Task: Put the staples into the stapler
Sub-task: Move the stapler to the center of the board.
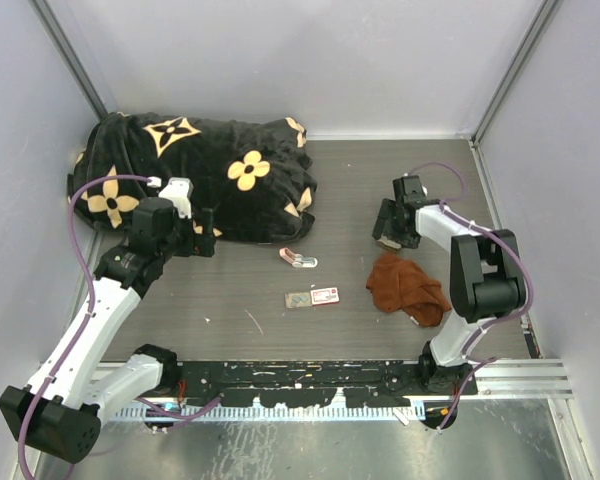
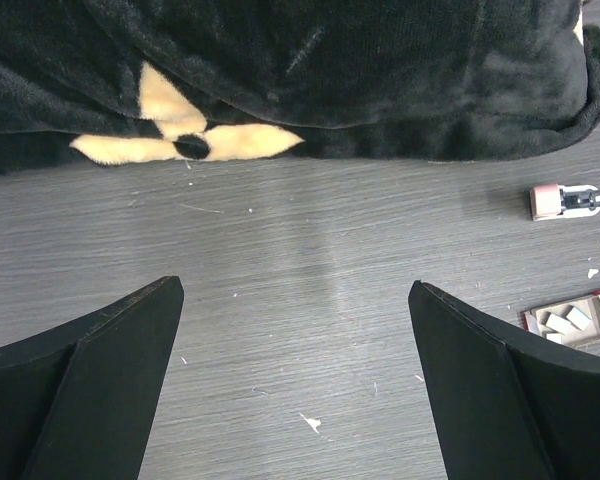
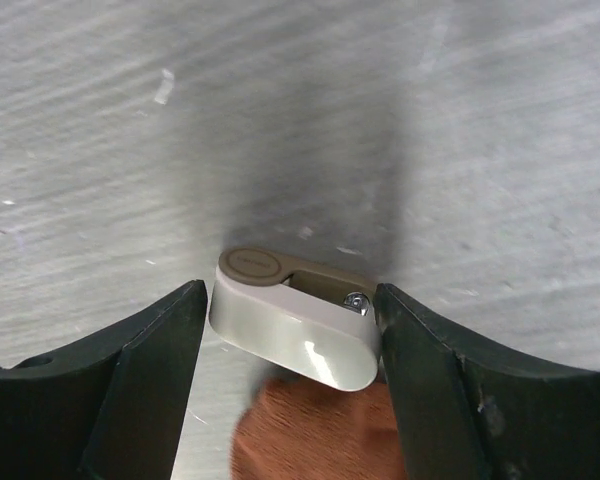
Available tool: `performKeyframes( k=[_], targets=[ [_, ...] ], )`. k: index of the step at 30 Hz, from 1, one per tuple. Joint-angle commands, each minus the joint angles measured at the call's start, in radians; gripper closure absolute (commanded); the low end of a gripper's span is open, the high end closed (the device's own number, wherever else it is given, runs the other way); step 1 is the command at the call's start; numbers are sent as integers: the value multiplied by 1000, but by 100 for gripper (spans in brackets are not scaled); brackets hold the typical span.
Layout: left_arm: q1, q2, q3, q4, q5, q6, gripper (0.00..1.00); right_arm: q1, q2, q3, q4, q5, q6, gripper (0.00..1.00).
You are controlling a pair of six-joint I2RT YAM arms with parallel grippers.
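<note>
The stapler (image 1: 298, 259), small, pale pink and white, lies on the table mid-way between the arms; it also shows in the left wrist view (image 2: 565, 201). The staples box (image 1: 324, 295), white with a red label, lies just in front of it with its grey tray (image 2: 572, 318) slid out and staple strips inside. My left gripper (image 1: 208, 243) (image 2: 295, 288) is open and empty over bare table, left of both. My right gripper (image 1: 388, 238) (image 3: 290, 295) is closing around a small white and taupe plastic device (image 3: 298, 335), far right of the stapler.
A big black blanket (image 1: 215, 170) with cream flowers fills the back left, right behind my left gripper. A rust-brown cloth (image 1: 408, 285) lies crumpled just in front of my right gripper and shows under it in the right wrist view (image 3: 310, 435). Walls close in on both sides.
</note>
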Motion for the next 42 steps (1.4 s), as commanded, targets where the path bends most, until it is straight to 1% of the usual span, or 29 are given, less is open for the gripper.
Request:
performKeyframes(
  k=[1, 6, 9, 13, 14, 18, 22, 24, 27, 30, 33, 36, 39, 42],
  targets=[
    [1, -28, 1, 41, -12, 18, 2, 96, 80, 128, 96, -31, 23, 27],
    [1, -33, -4, 44, -10, 15, 2, 134, 129, 178, 97, -12, 21, 28],
    [2, -35, -5, 45, -8, 15, 2, 134, 121, 162, 92, 5, 12, 38],
    [2, -36, -4, 45, -6, 13, 2, 134, 84, 120, 93, 16, 12, 40],
    [1, -37, -5, 44, -5, 14, 2, 134, 74, 109, 92, 17, 12, 39],
    [2, -36, -7, 47, -3, 15, 2, 133, 35, 68, 100, 42, -46, 28],
    [3, -38, -9, 47, 0, 13, 2, 129, -34, 20, 125, 33, -174, 17],
    [3, -38, -11, 49, 0, 13, 2, 129, -50, 18, 122, 1, -246, 16],
    [4, -36, -10, 47, 0, 13, 2, 130, -61, 19, 122, -24, -322, 15],
    [6, -30, -8, 44, 3, 12, 2, 130, -56, 30, 142, -77, -354, 15],
    [7, -29, -9, 43, 6, 11, 2, 130, -8, 73, 135, -112, -355, 15],
    [10, -28, -9, 40, 4, 12, 2, 145, 29, 125, 95, -123, -345, 19],
    [10, -28, -10, 40, 4, 13, 2, 173, 37, 129, 91, -141, -335, 23],
    [11, -24, -12, 42, 23, 15, 2, 197, 44, 118, 107, -193, -318, 24]
  ],
)
